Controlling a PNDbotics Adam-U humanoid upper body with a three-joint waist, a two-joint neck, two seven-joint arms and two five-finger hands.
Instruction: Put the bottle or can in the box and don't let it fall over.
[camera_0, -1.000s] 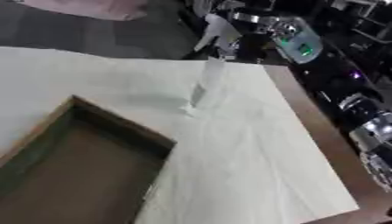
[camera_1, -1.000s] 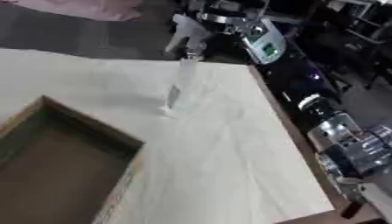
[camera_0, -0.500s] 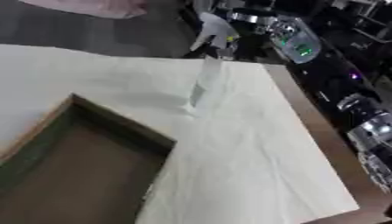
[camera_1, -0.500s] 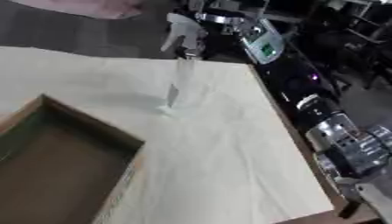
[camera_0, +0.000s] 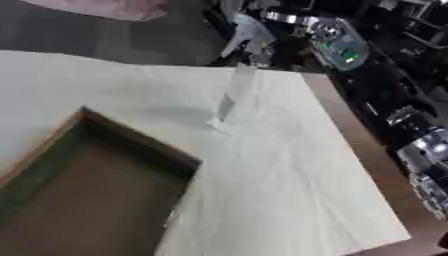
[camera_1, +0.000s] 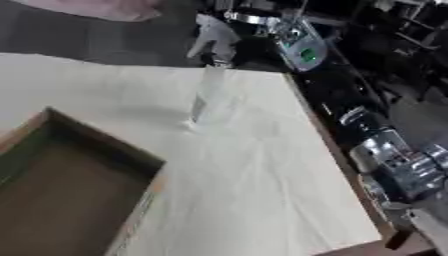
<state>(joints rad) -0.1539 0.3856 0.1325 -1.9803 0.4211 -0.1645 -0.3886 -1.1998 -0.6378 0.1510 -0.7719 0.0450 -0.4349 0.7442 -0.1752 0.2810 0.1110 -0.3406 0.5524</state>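
On the far part of the surface (camera_0: 289, 170), which is draped in a pale cream cloth with soft creases running outward, stands one clear bottle (camera_0: 234, 97), tall, slim and see-through, upright or nearly so, its base on the cloth and its top near the surface's far edge; the cloth puckers slightly where the bottle's foot meets it; the bottle lies well apart from the box (camera_0: 87, 185), on the cloth beyond the box's far right corner; the box is a single shallow open tray-like container with a light brown rim, dark greenish inner walls and a flat dull brown floor, rectangular with a sharp near corner pointing toward the bottle, and nothing shows inside it; along the right side the cloth ends and a strip of brown surface edge shows bare; the robot's right arm (camera_1: 385, 160) comes in along that right side, black casing with shiny silver joints, reaching toward the far edge; the right hand (camera_1: 214, 40) shows as a dark shape at the bottle's neck, just beside the bottle's pale spray head, and whether its fingers are spread, closed or gripping the bottle's neck cannot be told; whether it touches the bottle cannot be told either; the left hand shows in neither view; one bottle, one box, one hand in sight.
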